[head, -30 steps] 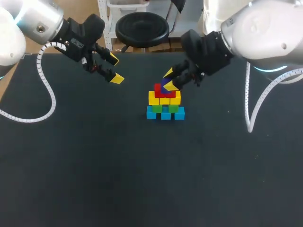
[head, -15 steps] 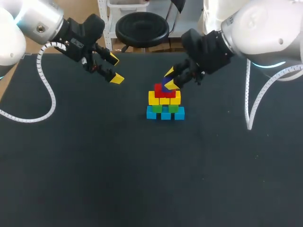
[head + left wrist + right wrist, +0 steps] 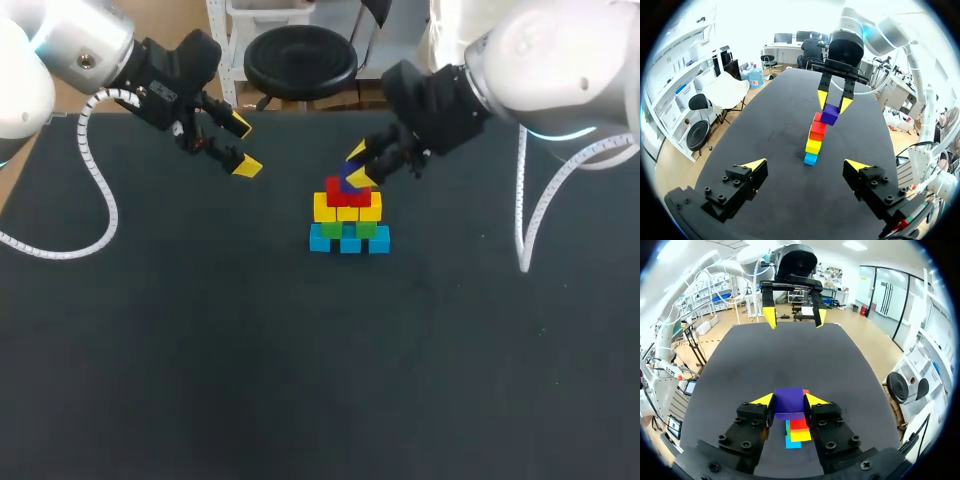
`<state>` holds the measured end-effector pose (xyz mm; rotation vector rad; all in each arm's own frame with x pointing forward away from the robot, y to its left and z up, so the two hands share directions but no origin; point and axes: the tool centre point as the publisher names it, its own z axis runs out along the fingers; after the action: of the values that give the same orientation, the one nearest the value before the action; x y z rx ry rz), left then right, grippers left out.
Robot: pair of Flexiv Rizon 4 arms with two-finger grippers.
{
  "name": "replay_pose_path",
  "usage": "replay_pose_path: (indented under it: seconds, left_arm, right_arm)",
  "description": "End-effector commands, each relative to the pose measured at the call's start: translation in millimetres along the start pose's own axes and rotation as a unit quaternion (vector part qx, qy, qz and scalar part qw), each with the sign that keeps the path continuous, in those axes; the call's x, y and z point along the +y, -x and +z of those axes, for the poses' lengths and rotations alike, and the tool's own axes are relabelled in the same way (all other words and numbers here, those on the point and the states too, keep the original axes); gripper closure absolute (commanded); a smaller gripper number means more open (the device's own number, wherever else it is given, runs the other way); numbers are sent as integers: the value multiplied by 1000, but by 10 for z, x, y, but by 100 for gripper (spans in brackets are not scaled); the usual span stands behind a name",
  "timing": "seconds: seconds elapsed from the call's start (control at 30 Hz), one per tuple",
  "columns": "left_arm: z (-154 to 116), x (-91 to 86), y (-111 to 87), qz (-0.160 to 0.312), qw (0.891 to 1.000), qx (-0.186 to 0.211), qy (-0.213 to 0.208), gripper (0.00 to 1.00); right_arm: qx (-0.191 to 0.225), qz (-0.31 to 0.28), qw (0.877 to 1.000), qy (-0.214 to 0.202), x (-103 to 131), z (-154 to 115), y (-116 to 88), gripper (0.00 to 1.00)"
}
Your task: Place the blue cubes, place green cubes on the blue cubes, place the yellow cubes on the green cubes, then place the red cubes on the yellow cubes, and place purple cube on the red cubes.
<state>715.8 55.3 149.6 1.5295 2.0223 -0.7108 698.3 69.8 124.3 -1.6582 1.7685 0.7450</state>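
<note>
Slightly toward the upper edge of the head view, the right claw point(image 3: 353, 165) has crept away from its earlier spot. The left claw point(image 3: 243, 146) keeps its place at upper left and the stack has not stirred.

The right claw is clamped on the purple cube point(image 3: 347, 179), one yellow tip pressed to each side, just above centre of the head view. The purple cube sits over the red cubes point(image 3: 346, 194). Below them come the yellow cubes point(image 3: 347, 209), the green cubes point(image 3: 333, 229) and the blue cubes point(image 3: 349, 242) on the black table point(image 3: 200, 350).

The left claw hangs agape with nothing between its tips, well apart from the stack.

A finger covers part of the purple cube, so I cannot tell whether it touches the red cubes. From the left wrist the stack shows end-on as one column, and the green layer cannot be made out.
</note>
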Motion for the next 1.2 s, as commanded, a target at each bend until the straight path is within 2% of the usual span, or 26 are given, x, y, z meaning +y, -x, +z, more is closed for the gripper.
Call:
replay_pose_path:
  seconds: [0.03,1.1,1.13,1.17,1.2]
  left_arm:
    - [-2,-3,-15,2,1000,-3,0,0]
    - [-2,-3,-15,2,1000,-3,0,0]
    - [-2,-3,-15,2,1000,-3,0,0]
    - [-2,-3,-15,2,1000,-3,0,0]
    - [-2,-3,-15,2,1000,-3,0,0]
  right_arm:
    - [-2,-2,1000,1,-40,2,-5,100]
    - [0,5,1000,5,-104,53,-16,100]
    - [1,6,1000,6,-103,53,-15,94]
    - [2,6,1000,7,-103,53,-14,63]
    - [2,7,1000,7,-102,54,-12,40]
